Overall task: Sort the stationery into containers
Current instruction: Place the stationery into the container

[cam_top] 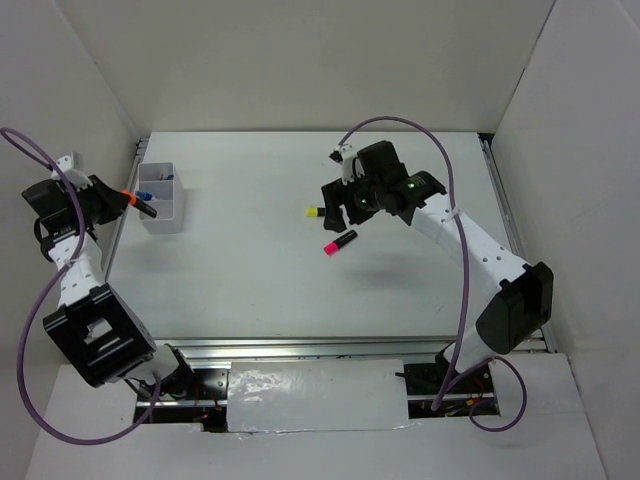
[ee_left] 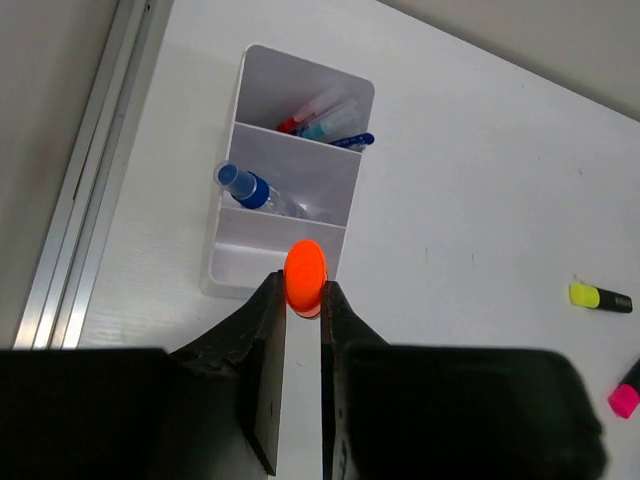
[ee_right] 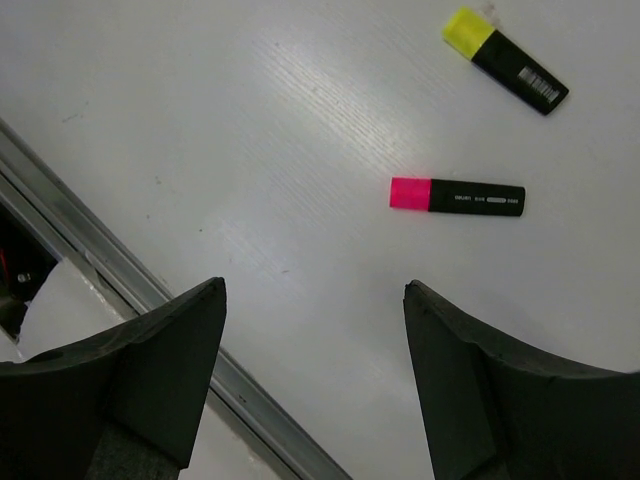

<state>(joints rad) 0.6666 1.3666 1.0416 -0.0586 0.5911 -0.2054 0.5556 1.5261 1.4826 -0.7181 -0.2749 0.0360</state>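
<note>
White tabletop [cam_top: 250,290] enclosed by pale walls. Left arm is folded up from its base, with the wrist held at the table's left edge and the left gripper [ee_left: 303,296] aimed at the white box [ee_left: 300,88]. Its jaws are clamped on an orange-capped highlighter [ee_left: 305,275], cap sticking out past the fingertips. Just ahead of the jaws, the box's nearest compartment is seen; the blue-capped bottle [ee_left: 245,187] lies in the middle one and the pens [ee_left: 322,113] in the farthest.

Right arm is stretched from its base up and inward over mid-table, wrist bent downward. The right gripper [ee_right: 312,290] is spread wide, nothing held, raised off the surface. A pink-capped highlighter [ee_right: 457,195] lies flat just beyond the jaws, slightly toward one finger; a yellow-capped highlighter [ee_right: 505,60] lies farther out, apart from the pink one.
</note>
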